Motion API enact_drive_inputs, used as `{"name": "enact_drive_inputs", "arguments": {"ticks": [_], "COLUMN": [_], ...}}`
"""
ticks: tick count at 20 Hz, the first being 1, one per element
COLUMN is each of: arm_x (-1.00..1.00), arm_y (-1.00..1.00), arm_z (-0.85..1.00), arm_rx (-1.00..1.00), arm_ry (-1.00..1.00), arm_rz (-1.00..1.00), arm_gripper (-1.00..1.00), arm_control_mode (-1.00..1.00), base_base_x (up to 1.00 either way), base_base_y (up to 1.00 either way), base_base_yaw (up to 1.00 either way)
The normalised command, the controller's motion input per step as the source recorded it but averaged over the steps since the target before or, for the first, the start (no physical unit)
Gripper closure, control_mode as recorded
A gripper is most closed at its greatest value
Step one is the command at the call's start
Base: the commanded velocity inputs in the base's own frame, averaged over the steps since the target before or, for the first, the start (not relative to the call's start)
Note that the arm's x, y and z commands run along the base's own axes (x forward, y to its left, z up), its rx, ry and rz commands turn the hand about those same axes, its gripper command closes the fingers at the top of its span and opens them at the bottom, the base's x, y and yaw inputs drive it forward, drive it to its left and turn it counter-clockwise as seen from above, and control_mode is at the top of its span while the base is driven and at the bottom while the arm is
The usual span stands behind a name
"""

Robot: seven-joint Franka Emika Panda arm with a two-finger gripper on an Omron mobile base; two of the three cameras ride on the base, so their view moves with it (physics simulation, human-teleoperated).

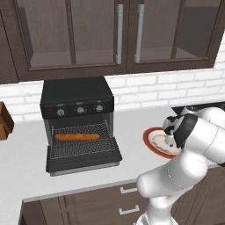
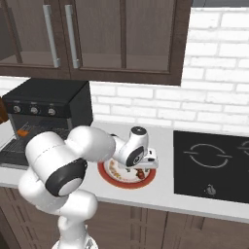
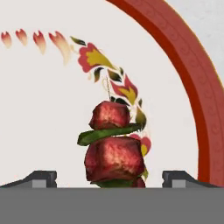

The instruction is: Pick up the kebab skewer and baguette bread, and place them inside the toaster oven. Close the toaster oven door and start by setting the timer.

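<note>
While the toaster oven (image 1: 77,116) stands open at the table's (image 1: 26,167) left with the baguette bread (image 1: 77,137) already racked, we lower our spread claw (image 3: 109,177) astride the kebab skewer (image 3: 113,146) on the plate (image 2: 104,176) at right; skewer, door, timer remain.

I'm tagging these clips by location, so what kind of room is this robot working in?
A kitchen, rendered rather than real. A black toaster oven sits on the counter with its door down, a flat black cooktop is set in to the right, and dark wood cabinets hang over a white brick backsplash.
</note>
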Motion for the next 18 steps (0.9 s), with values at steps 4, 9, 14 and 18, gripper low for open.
{"name": "enact_drive_inputs", "arguments": {"ticks": [4, 9, 14, 18], "arm_x": [0.05, 0.0, -0.2, -0.28], "arm_y": [0.0, 0.0, 0.02, 0.02], "arm_z": [-0.15, -0.02, -0.06, 0.63], "arm_rx": [0.0, 0.0, 0.0, 0.0], "arm_ry": [0.0, 0.0, -0.06, -0.04], "arm_rz": [0.0, 0.0, 0.0, 0.01], "arm_gripper": [1.0, 1.0, 1.0, 1.0], "arm_control_mode": [-1.0, -1.0, -1.0, -1.0], "base_base_x": [0.0, 0.0, 0.0, 0.0], "base_base_y": [0.0, 0.0, 0.0, 0.0], "base_base_yaw": [0.0, 0.0, 0.0, 0.0]}}
